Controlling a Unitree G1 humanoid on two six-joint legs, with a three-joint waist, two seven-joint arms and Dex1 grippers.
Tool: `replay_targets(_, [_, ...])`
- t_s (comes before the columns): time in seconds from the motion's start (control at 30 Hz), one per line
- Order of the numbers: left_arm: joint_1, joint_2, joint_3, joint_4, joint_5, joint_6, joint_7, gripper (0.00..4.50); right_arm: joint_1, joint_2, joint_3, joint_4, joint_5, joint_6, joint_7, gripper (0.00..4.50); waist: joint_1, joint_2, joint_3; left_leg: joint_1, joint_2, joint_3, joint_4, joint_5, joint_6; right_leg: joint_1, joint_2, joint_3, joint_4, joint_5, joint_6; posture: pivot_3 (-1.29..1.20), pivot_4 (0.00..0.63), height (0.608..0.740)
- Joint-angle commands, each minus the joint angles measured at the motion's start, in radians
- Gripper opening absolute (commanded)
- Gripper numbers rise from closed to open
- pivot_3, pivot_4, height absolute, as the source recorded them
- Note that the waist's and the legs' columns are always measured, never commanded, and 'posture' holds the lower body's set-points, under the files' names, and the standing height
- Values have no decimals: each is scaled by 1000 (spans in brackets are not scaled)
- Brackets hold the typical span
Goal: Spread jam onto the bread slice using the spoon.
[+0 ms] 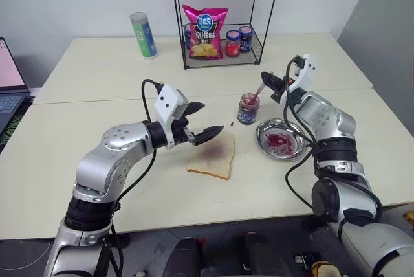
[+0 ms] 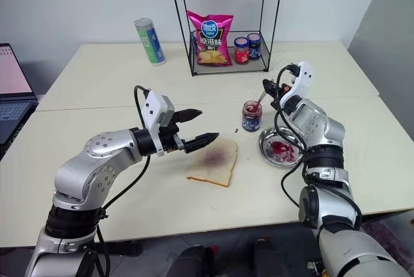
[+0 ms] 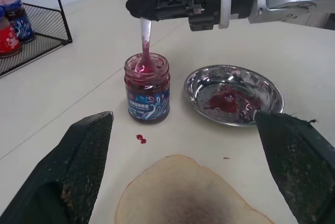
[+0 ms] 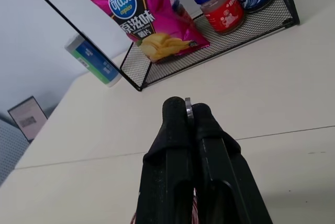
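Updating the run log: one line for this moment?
right gripper: shut on spoon | spoon bowl: in open jam jar | left gripper: open over bread slice

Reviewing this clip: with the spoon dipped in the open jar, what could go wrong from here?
The right tool pinches the spoon only at its handle tip, so it may twist or slip. Lifting at an angle might tip the open jam jar. Jam may drip on the way to the bread slice; drops already lie on the table.
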Motion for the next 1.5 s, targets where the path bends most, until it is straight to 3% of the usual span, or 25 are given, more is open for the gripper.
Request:
replay_targets(0.03, [-24,-2,13,-11,2,-26,-4,4500,-37,4,-46,-24,56,19,-29,44,0,0,0,0,0,0,0,0,0,0,0,0,0,0,0,0,150,740])
replay_targets(0.47, [-34,-3,9,11,7,-44,-6,4500,-60,0,-107,-17,136,69,-88,44,0,0,0,0,0,0,0,0,0,0,0,0,0,0,0,0,150,740])
replay_targets(1.0, [-26,-2,11,2,7,-43,-5,4500,46,-64,321,-158,-228,-237,128,44,-1,0,0,0,0,0,0,0,0,0,0,0,0,0,0,0,150,740])
replay_targets(1.17, [-24,-3,12,-4,5,-40,-2,4500,87,-72,375,-149,-291,-292,163,44,-1,0,0,0,0,0,0,0,0,0,0,0,0,0,0,0,150,740])
replay_targets(1.5, [-31,-4,12,4,5,-42,-1,4500,69,-16,251,-145,-177,-152,112,44,0,0,0,0,0,0,0,0,0,0,0,0,0,0,0,0,150,740])
